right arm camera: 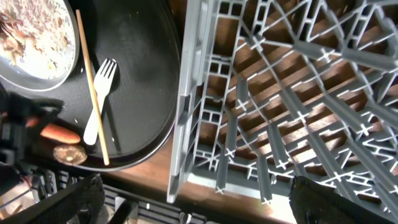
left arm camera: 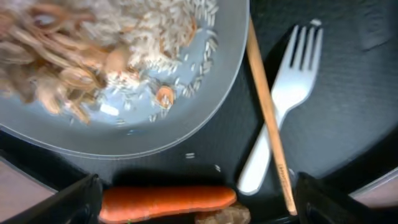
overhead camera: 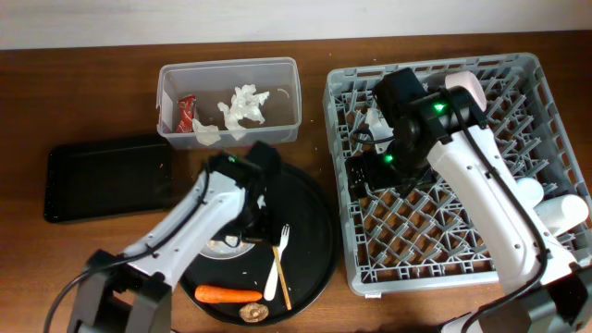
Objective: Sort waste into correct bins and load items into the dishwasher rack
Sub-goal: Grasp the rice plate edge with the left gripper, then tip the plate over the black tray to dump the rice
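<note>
Black left pincer (left arm camera: 198,200) hangs splayed above the plate (left arm camera: 127,138); right pincer (right arm camera: 196,200) splayed over the rack (right arm camera: 280,93).

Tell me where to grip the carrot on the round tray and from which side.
Take the carrot at mid-length, straight down from above, squeezing across its narrow width. It lies flat on the round black tray, and a brown lump sits close by the end nearest the fork, so stay clear of that end.
</note>
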